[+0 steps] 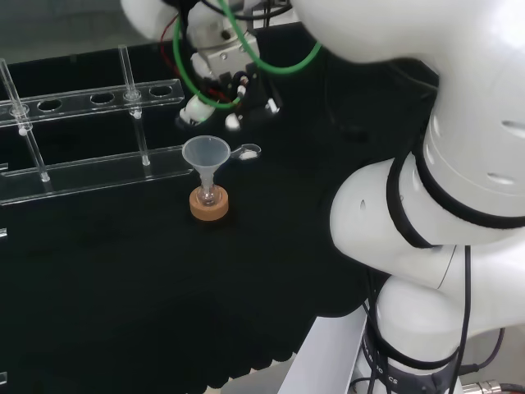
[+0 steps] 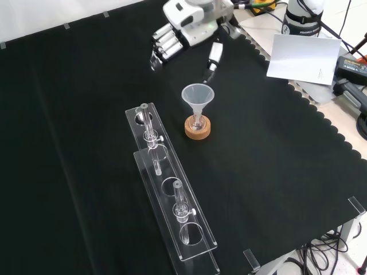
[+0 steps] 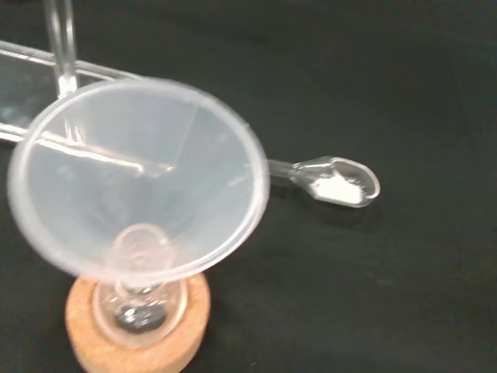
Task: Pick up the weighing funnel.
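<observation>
At this moment your hand (image 1: 218, 62) hung over the black cloth (image 1: 123, 287) with nothing in it. The fingers (image 2: 163, 44) were bent downward and the thumb (image 2: 214, 56) stood off to one side of them, so the hand was spread apart rather than closed on anything.

The weighing funnel (image 1: 246, 152) lay on the cloth. In the head view it sat just to the right of the big funnel (image 1: 203, 154), level with that funnel's rim, and the fingertips were above it in the picture with dark cloth showing between. From the wrist camera you could see it more plainly (image 3: 335, 180): its scoop end held a little white powder (image 3: 343, 189), and its short stem ran behind the rim of the funnel (image 3: 140, 171) (whether the stem touched that rim I could not tell).

The funnel stood mouth up with its stem in a small flask (image 3: 140, 311), and the flask sat on a cork ring (image 3: 89, 342). In the front view the funnel (image 2: 198, 96) and cork ring (image 2: 197, 129) were directly below the hand (image 2: 186, 26), with the thumb's tip near the funnel's rim.

A clear plastic rack (image 1: 90, 168) stretched across the cloth to the left of the funnel in the head view. In the front view the rack (image 2: 192, 232) ran from beside the funnel toward the lower edge, with thin clear tubes (image 2: 148, 123) standing in it.
</observation>
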